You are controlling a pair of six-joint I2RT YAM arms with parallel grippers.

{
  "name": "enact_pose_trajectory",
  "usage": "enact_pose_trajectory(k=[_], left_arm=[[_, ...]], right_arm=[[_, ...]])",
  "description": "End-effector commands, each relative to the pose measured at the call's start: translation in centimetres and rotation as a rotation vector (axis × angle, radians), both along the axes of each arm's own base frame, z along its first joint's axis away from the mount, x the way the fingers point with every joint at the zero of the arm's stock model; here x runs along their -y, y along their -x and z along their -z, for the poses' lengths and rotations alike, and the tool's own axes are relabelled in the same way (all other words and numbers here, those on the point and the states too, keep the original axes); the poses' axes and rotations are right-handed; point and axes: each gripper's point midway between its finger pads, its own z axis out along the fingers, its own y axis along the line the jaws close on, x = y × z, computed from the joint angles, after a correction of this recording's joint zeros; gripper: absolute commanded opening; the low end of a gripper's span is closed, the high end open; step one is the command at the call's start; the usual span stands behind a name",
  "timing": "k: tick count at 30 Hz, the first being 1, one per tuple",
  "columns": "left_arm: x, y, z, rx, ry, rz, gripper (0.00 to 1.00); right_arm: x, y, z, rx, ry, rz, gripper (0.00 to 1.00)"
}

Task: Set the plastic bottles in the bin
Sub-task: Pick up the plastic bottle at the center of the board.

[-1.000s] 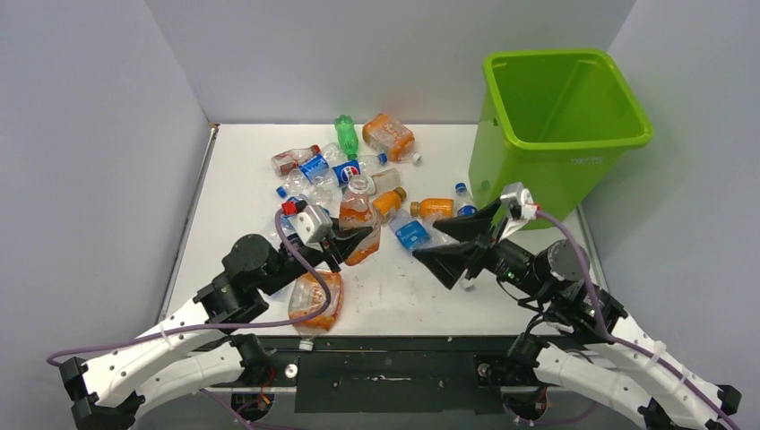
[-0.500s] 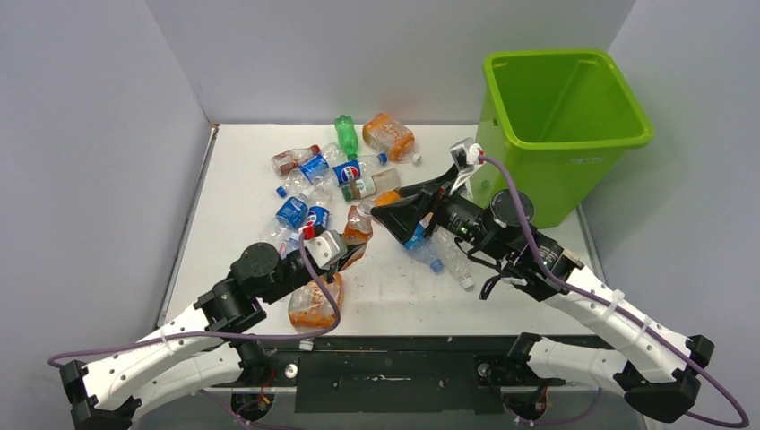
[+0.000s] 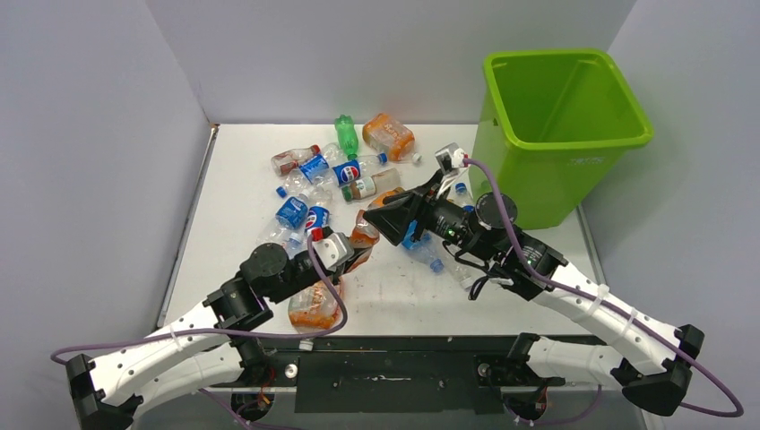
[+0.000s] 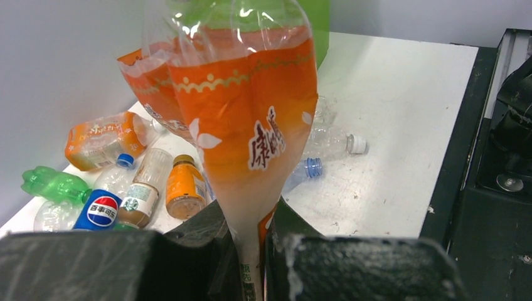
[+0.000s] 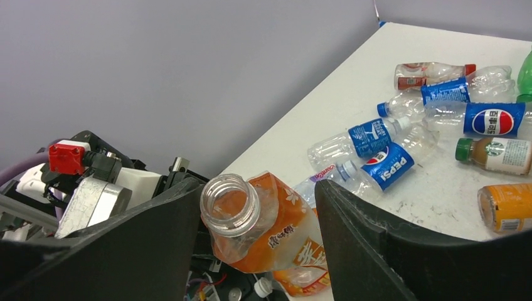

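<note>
Right wrist view suggests a handover: the left end effector (image 4: 248,251) clamps the base of the orange-labelled bottle (image 5: 273,235), whose neck sits between the jaws of the right end effector (image 5: 260,213), wide open and empty, which must next close and carry it to the bin (image 3: 574,139) at 1 o'clock on the worktop (image 3: 242,206).

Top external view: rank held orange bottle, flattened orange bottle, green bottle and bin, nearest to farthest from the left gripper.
1. held orange bottle, clamped in the left gripper
2. flattened orange bottle, at the near table edge
3. green bottle, far side
4. bin, far right
</note>
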Motion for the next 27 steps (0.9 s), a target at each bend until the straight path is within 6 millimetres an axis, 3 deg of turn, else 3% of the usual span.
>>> enact_pose_trajectory(k=[1,5,7,8,13,15,18,19,21,22,24,27], left_arm=[[0.7,0.1,-1.3,0.03,0.068,0.019,0.0],[0.7,-0.1,-1.1,0.026,0.064,0.015,0.0],[0.7,-0.1,-0.8,0.025,0.065,0.011,0.0],[0.6,-0.2,-0.6,0.021,0.069,0.005,0.0],[0.5,-0.2,-0.7,0.005,0.114,0.007,0.11],[0.5,-0.1,-1.3,0.002,0.144,0.016,0.06],[0.3,0.1,-2.0,-0.002,0.18,0.027,0.0],[0.3,0.1,-2.1,-0.004,0.19,0.03,0.0],[0.0,0.2,-2.4,-0.002,0.206,0.028,0.0],[-0.1,0.2,-2.4,-0.003,0.209,0.026,0.0],[-0.2,0.2,-2.4,-0.001,0.214,0.019,0.0],[-0.1,0.2,-2.0,-0.01,0.207,0.023,0.0]], right_arm=[[-0.3,-0.6,0.5,-0.003,-0.002,0.024,0.57],[-0.8,-0.6,1.4,-0.017,0.034,0.011,0.33],[-0.9,-0.7,1.6,-0.021,0.055,0.006,0.12],[-0.8,-0.8,1.7,-0.022,0.065,0.014,0.06],[0.7,-0.8,-0.9,0.032,0.108,0.051,0.05],[0.9,-0.6,-1.9,0.043,0.113,0.047,0.05],[0.7,-0.5,-1.9,0.028,0.109,0.037,0.06],[0.7,-0.5,-1.6,0.015,0.104,0.04,0.16],[0.6,-0.3,-0.6,-0.006,0.091,0.033,0.58],[0.6,-0.2,-0.5,-0.012,0.069,0.03,0.7],[0.8,0.1,-0.7,-0.014,0.025,0.03,0.8],[0.6,0.2,-0.7,-0.019,-0.013,0.024,0.81]])
